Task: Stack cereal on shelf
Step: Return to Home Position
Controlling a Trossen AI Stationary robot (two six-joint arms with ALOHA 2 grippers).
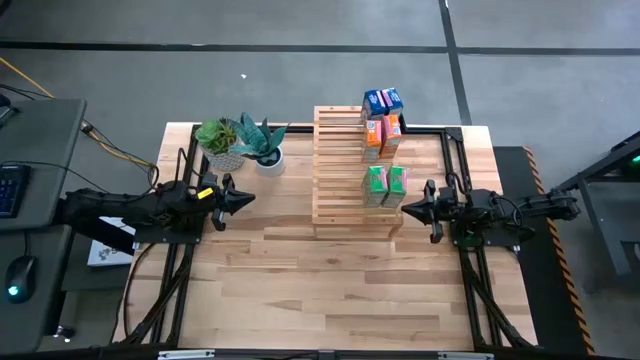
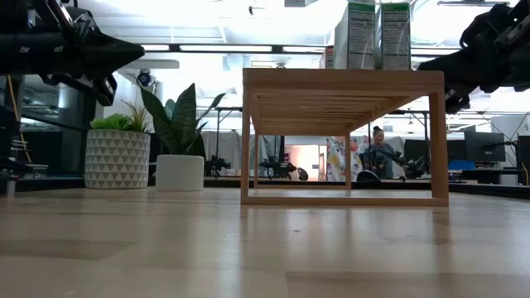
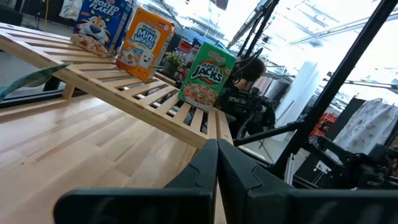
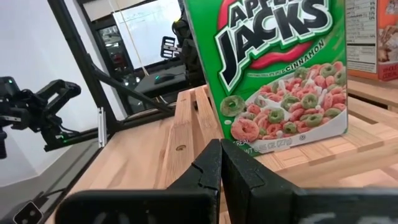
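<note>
The shelf (image 1: pixel 340 170), a pale slatted wooden rack, stands on its legs mid-table toward the far edge. Cereal boxes stand upright on its slats along its right side: blue (image 1: pixel 382 102) farthest, orange (image 1: pixel 381 137) in the middle, green (image 1: pixel 385 185) nearest. The left wrist view shows the blue box (image 3: pixel 99 25), the orange box (image 3: pixel 144 43) and the green box (image 3: pixel 206 74) in a row. My left gripper (image 1: pixel 245 198) hovers shut to the left of the shelf, pointing at it. My right gripper (image 1: pixel 408 209) hovers shut just right of the shelf, with the green box (image 4: pixel 280 74) close ahead.
Two potted plants (image 1: pixel 222 143) (image 1: pixel 265 148) stand left of the shelf by the far edge. Black frame rails (image 1: pixel 455 150) run along both table sides. Bare tabletop (image 1: pixel 330 290) stretches from the shelf to the near edge. A person (image 2: pixel 379 149) sits in the room behind.
</note>
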